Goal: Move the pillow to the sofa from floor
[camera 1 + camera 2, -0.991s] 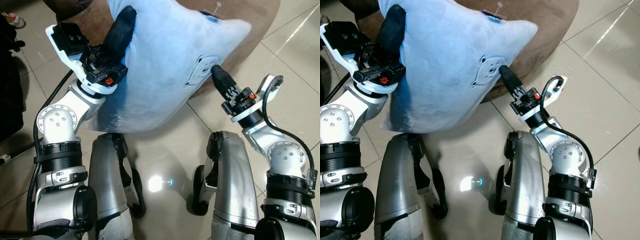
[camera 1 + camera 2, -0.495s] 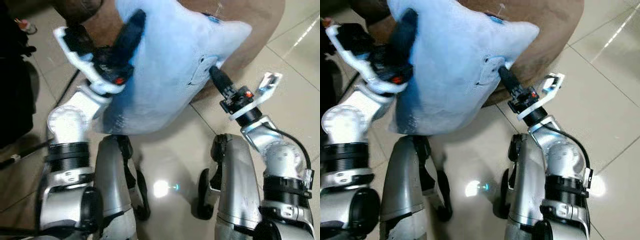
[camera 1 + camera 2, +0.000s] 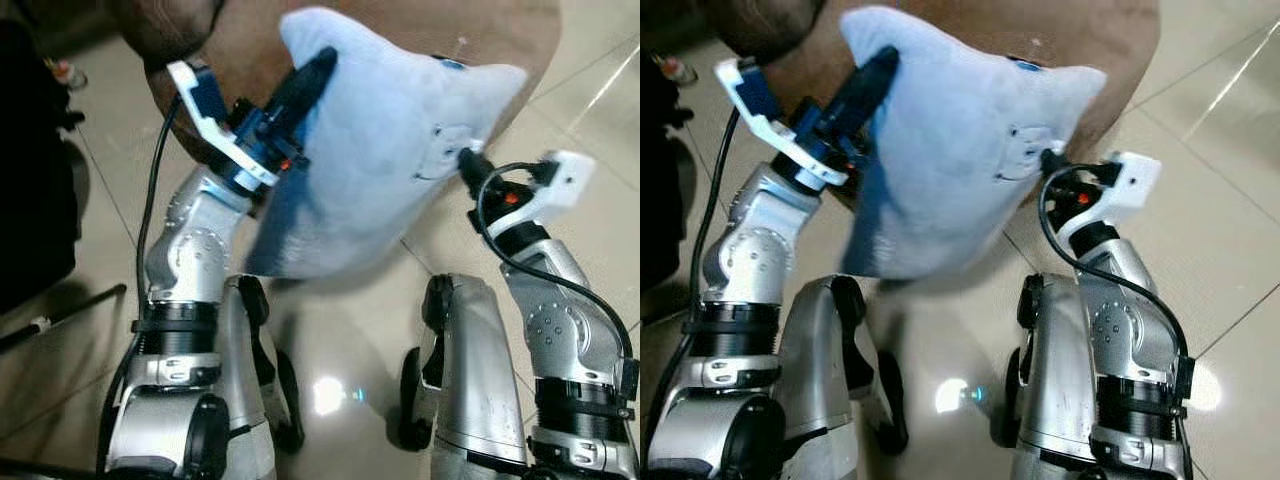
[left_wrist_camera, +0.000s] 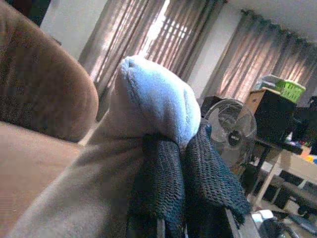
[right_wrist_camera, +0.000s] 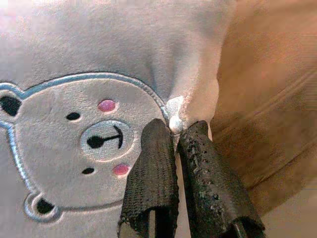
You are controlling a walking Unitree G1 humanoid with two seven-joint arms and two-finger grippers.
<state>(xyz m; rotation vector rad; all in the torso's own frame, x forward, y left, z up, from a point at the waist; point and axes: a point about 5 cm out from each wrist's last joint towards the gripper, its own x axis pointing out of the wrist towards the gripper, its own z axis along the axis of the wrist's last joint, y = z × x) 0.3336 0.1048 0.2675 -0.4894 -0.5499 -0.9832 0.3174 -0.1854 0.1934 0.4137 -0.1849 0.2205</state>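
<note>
I hold a light blue pillow (image 3: 385, 160) with an embroidered bear face (image 5: 79, 134) up in the air between both arms, its upper part over the brown sofa (image 3: 400, 30). My left gripper (image 3: 318, 68) is shut on the pillow's upper left edge; its black fingers (image 4: 163, 173) pinch the fabric. Pressed to the pillow's right side by the bear patch, my right gripper (image 3: 466, 160) is shut on a fold of fabric (image 5: 174, 119). The pillow's lower corner hangs above my knees.
Glossy beige tiled floor (image 3: 340, 340) lies under my legs, with a lamp's reflection on it. A dark object (image 3: 30, 200) stands at the left and a thin rod (image 3: 60, 315) lies on the floor. The left wrist view shows curtains, a fan (image 4: 233, 136) and a table.
Both arms have carried the pillow to the right, further over the sofa. The left arm has moved to the right. The camera has shifted a little too.
</note>
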